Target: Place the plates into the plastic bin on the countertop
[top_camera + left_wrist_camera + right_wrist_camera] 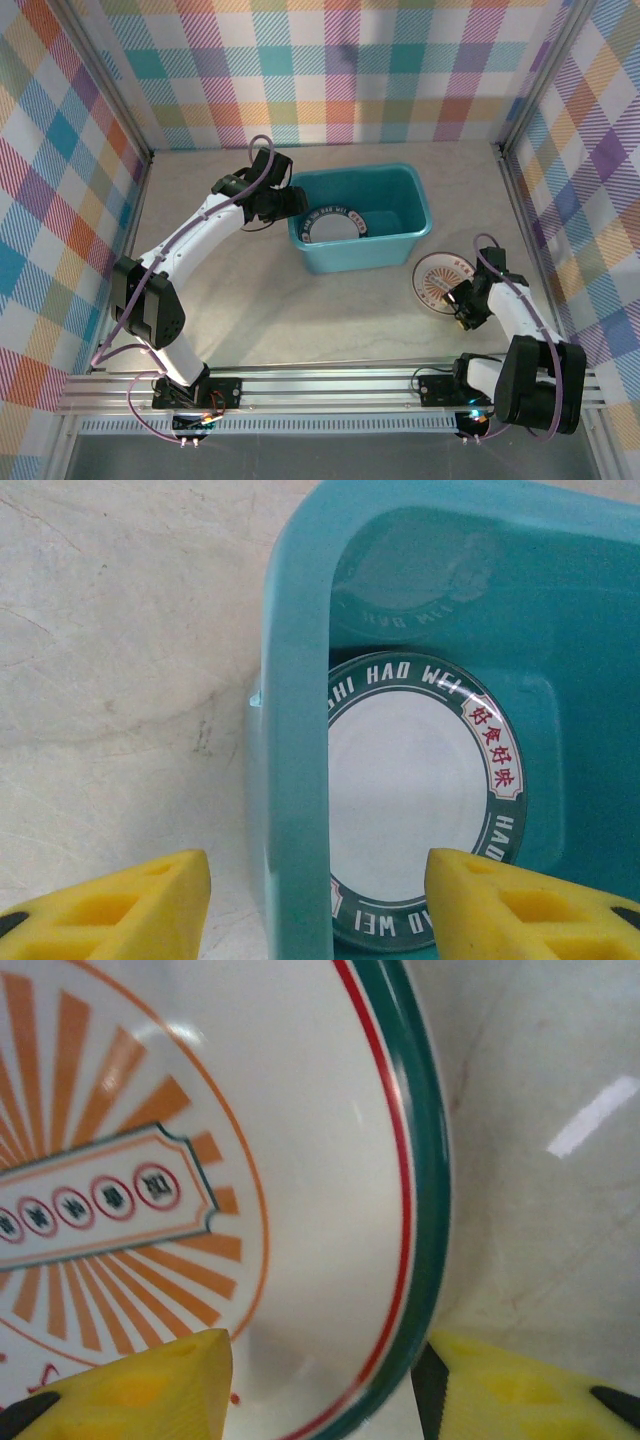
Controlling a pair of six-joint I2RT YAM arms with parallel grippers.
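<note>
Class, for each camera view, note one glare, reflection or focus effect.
Right wrist: bright glare streak on the countertop, yellow fingertips soft-focused. Left wrist: the green-rimmed plate mirrors faintly in the plastic bin wall. Top external: even light, faint shadows.

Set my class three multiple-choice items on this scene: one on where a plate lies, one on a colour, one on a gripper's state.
1. Where does the orange sunburst plate lie relative to the plastic bin?
A inside it
B on the countertop, to its right
C underneath it

2. The rim of the lettered plate inside the bin is:
A orange
B dark green
C purple

3. How does the left gripper stand?
A open
B shut on a plate
C shut, empty

Key:
1 B, the top view shows it flat on the surface outside the bin.
2 B, a dark green band carries white letters.
3 A, its jaws stand apart astride the bin's wall.
</note>
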